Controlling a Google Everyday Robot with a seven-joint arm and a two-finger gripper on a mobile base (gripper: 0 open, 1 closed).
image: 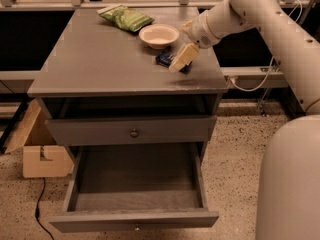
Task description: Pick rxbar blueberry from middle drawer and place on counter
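Observation:
The rxbar blueberry (pixel 164 59), a dark navy wrapper, lies flat on the counter (pixel 100 59) just in front of the white bowl (pixel 159 35). My gripper (pixel 181 59) hangs tilted over the bar's right half and hides part of it. I cannot tell whether it touches the bar. The middle drawer (pixel 137 181) is pulled out at the bottom of the view and nothing lies on its grey floor.
A crinkled green snack bag (pixel 125 18) lies at the back of the counter. A shut drawer front with a round knob (pixel 134 132) sits above the open drawer. A cardboard box (pixel 40 154) and a cable are on the floor at left.

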